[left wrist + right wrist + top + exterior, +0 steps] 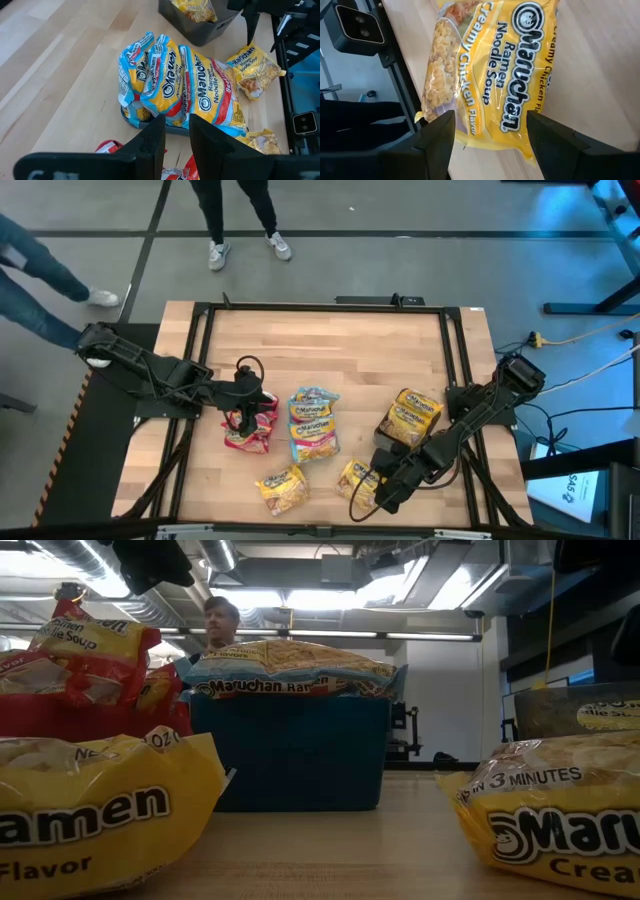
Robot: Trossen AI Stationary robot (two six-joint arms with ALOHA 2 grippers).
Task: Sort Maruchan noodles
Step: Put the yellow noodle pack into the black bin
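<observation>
The right gripper (490, 137) has its two fingers spread wide, right over a yellow noodle packet (490, 75) that lies flat near the front edge of the wooden table (330, 350), just right of the middle. The packet sits just ahead of the fingers, with its long side running away from the gripper, so this arm is the nearer one and only needs to go down.

The left gripper (243, 405) hovers over the red packets (252, 425) on the left side, fingers partly apart and holding nothing. Blue-edged packets (313, 423) are piled in the middle. More yellow packets fill a dark tray (384, 436) at the right. Another yellow packet (282, 488) lies by the front edge.
</observation>
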